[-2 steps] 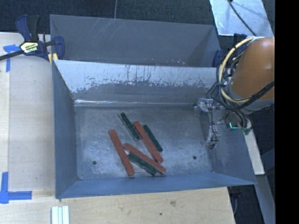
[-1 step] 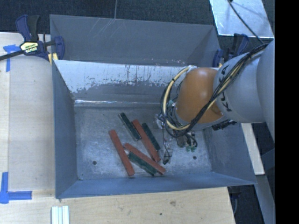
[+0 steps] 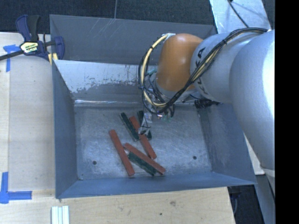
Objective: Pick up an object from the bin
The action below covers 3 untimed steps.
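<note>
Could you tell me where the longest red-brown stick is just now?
In the camera view, the longest red-brown stick lies on the bin floor, leftmost of the sticks, down-left of the gripper and below the upper dark green stick.

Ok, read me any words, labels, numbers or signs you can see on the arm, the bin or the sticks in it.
No text reads clearly.
White arm: dark marks, partly hidden, unreadable.
Red-brown sticks and dark green sticks: no lettering visible.
Grey bin: scratches on the back wall, no words.
</note>
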Available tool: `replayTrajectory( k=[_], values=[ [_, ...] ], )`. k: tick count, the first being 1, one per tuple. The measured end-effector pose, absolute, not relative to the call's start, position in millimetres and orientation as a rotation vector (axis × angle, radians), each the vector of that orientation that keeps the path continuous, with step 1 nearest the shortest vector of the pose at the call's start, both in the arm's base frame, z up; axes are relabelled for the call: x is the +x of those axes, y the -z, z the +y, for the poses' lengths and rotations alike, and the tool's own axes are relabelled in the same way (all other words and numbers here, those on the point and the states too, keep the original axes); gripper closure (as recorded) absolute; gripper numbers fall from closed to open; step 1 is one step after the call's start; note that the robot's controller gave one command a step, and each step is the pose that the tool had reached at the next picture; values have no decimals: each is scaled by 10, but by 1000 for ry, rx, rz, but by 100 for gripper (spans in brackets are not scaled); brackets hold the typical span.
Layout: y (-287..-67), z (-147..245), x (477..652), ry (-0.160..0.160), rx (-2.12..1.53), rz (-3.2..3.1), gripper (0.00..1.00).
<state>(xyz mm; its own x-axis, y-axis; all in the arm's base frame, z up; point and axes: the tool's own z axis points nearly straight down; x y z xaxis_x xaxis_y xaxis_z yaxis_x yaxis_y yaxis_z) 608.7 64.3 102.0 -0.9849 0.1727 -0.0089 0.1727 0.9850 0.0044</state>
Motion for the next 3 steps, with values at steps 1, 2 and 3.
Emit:
replayTrajectory(
  k=[1, 2, 3],
  values=[
    [-1202, 636, 6041, -3, 575, 3081, 0],
    [-703, 668, 5901, -3, 870, 3019, 0],
    [-714, 667, 5910, -1, 862, 3019, 0]
  ],
)
